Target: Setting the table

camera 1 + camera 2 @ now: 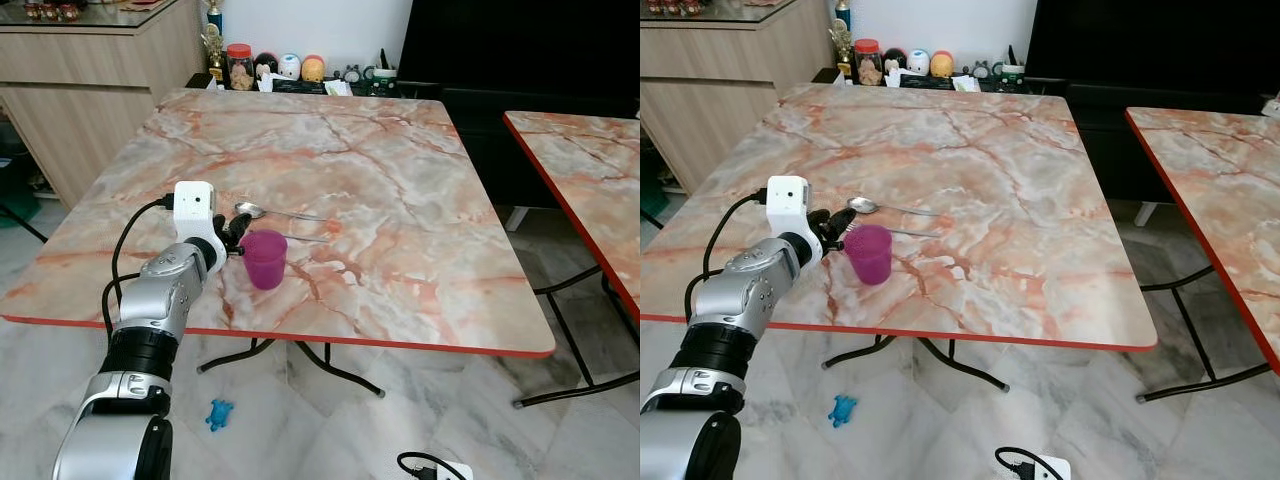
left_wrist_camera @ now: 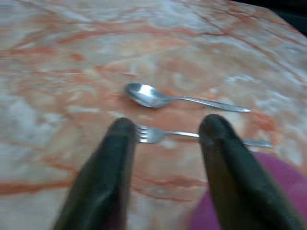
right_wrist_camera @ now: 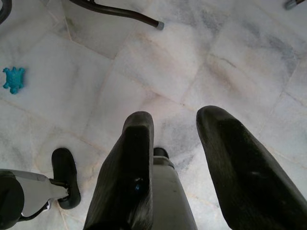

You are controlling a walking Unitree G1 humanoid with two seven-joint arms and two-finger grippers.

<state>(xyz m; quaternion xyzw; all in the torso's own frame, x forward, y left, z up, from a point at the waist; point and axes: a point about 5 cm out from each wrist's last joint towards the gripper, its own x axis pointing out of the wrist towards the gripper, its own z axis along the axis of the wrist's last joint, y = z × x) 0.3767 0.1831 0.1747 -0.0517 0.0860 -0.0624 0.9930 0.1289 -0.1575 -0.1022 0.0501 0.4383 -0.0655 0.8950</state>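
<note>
A purple plastic cup [image 1: 265, 258] stands upright near the front left of the marble-patterned table [image 1: 400, 150]. Just behind it lie a spoon [image 1: 275, 212] and a fork [image 1: 305, 239], both pointing sideways; the cup hides part of the fork. My left gripper [image 1: 236, 235] hovers low over the table, close beside the cup's left rim, open and empty. In the left wrist view the fork [image 2: 163, 134] lies just beyond the spread fingers [image 2: 115, 158], the spoon [image 2: 148, 96] farther off, and the cup [image 2: 288, 177] beside one finger. My right gripper [image 3: 175, 117] hangs open over the floor.
A second table [image 1: 590, 150] stands to the right across a gap. At the back are a wooden cabinet [image 1: 80, 70] and jars and figurines [image 1: 240, 65] on a low shelf. A blue toy [image 1: 219, 413] lies on the floor.
</note>
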